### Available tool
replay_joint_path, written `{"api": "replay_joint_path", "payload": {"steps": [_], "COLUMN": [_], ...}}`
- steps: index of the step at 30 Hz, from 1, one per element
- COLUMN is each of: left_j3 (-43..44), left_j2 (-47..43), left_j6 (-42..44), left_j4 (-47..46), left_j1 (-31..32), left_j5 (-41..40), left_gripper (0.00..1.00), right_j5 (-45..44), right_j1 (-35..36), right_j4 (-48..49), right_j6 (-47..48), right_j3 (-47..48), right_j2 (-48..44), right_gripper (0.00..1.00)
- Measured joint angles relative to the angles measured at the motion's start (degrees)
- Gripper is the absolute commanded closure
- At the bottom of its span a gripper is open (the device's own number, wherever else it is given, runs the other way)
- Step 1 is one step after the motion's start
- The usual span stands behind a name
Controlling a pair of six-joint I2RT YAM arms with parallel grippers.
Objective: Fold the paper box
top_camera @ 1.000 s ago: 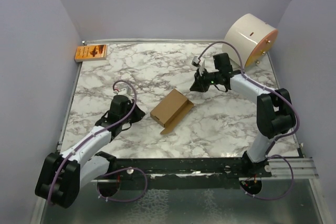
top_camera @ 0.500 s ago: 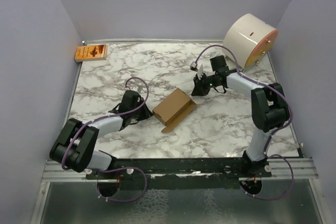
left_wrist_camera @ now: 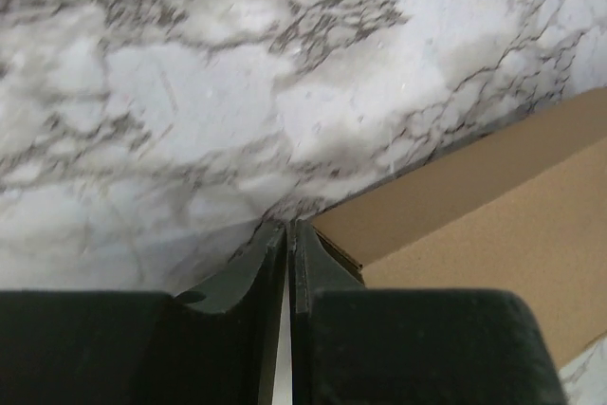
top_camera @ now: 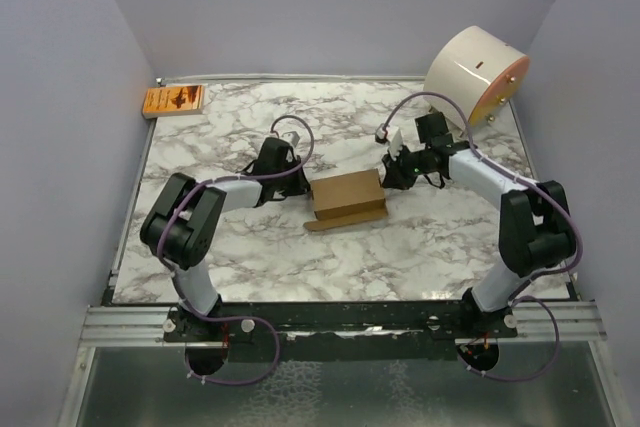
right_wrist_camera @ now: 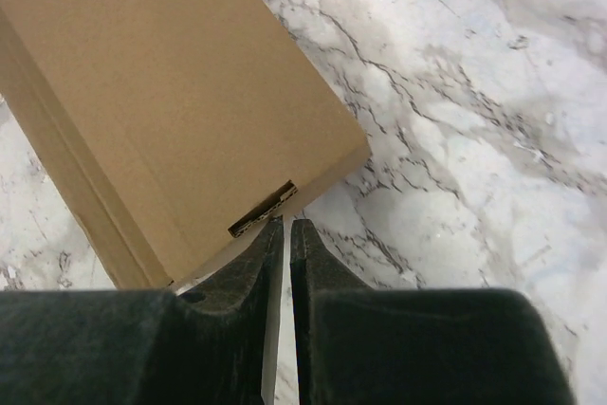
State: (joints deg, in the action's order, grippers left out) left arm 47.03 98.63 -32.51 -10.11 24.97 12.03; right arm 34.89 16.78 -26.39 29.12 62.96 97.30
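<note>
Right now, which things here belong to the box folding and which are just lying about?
Part of the job: the paper box; the left gripper and the right gripper, both shut, tips at opposite ends of the box.
Just lying about: the orange packet in the far left corner; the white cylinder in the far right corner.
</note>
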Motion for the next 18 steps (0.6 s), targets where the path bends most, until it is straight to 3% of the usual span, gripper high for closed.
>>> {"api": "replay_joint_path", "payload": {"steps": [8, 12, 15, 16, 17, 18], "left_j3": [10.7, 13.6, 14.3, 13.9, 13.1, 11.6], "left_j2": [8.5, 8.8, 8.3, 7.4, 6.4, 4.4], "left_j6": [4.3, 6.8, 8.4, 8.9, 9.2, 9.5], "left_j4": [0.5, 2.2, 2.6, 3.0, 3.2, 3.3], "left_j1": [1.3, 1.3, 0.9, 0.7, 0.5, 0.3], "left_j5": [3.6, 3.4, 1.6, 0.3, -0.8, -2.4], "left_gripper": [0.83, 0.80, 0.77, 0.72, 0.67, 0.60], "right_j5": [-1.6, -1.2, 2.6, 4.5, 7.8, 10.4], "right_j1": [-5.7, -7.4, -7.3, -7.3, -7.3, -7.3], "right_j4": [-0.7, -1.4, -3.5, -4.2, -5.2, -5.5], "right_j6": [1.6, 2.8, 3.7, 3.8, 3.7, 3.7], "right_j3": [-3.0, -3.3, -2.3, -1.6, 0.2, 1.8], "right_j2": [-7.5, -8.5, -8.5, -8.4, -7.9, -7.5], "right_gripper": [0.79, 0.63, 0.38, 0.12, 0.01, 0.00]}}
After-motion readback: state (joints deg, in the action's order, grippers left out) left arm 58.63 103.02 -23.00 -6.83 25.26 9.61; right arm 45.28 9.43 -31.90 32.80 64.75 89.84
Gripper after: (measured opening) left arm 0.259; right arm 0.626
